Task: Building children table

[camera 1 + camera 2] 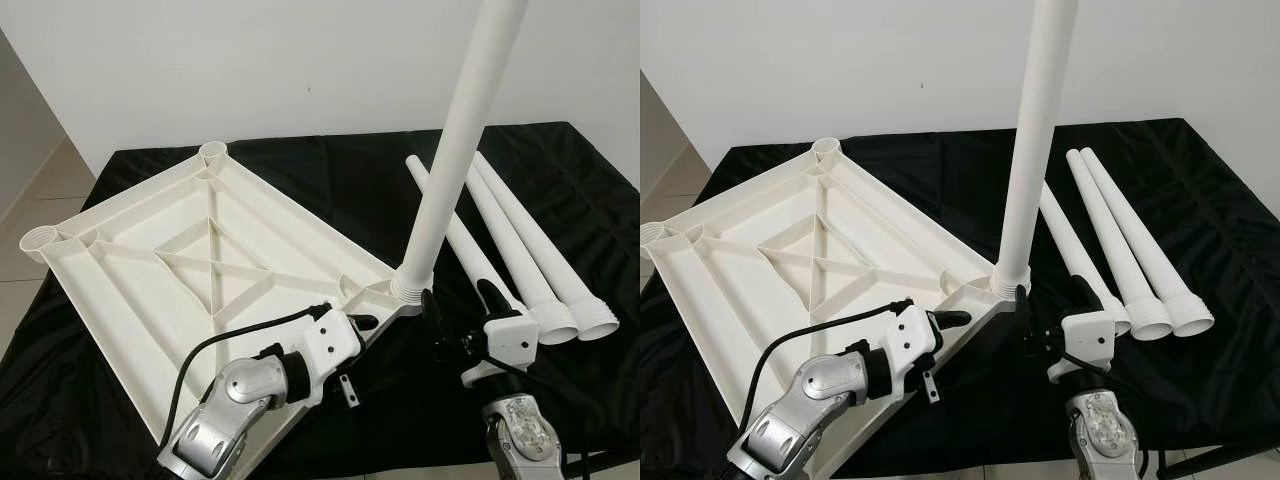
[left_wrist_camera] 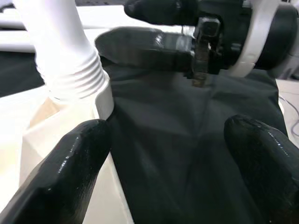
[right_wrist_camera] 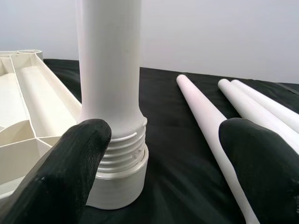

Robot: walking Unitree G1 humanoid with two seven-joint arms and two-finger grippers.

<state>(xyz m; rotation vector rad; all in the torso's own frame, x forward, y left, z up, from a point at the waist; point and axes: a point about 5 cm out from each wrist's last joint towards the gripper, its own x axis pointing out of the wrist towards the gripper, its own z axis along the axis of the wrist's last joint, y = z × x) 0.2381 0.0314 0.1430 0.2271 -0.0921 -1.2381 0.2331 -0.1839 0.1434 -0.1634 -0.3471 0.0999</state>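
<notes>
one leg (image 1: 450,150) upright, apparently threaded in socket (image 3: 119,179)

Two black fingers (image 2: 60,172) spread wide over black cloth (image 2: 187,140), one near the white tabletop corner (image 2: 70,116) where a threaded leg (image 2: 65,51) stands upright.

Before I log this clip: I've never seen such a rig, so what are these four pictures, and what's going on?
The two wide pictures come from a humanoid robot's head camera. The two close ones look along each wrist's black fingers. On a black cloth lies an upside-down white plastic tabletop. One table leg stands upright in its right corner socket, its thread partly showing. Three spare legs lie beside it. The left gripper is open at the tabletop's near edge. The right gripper is open beside the standing leg's base, holding nothing.
</notes>
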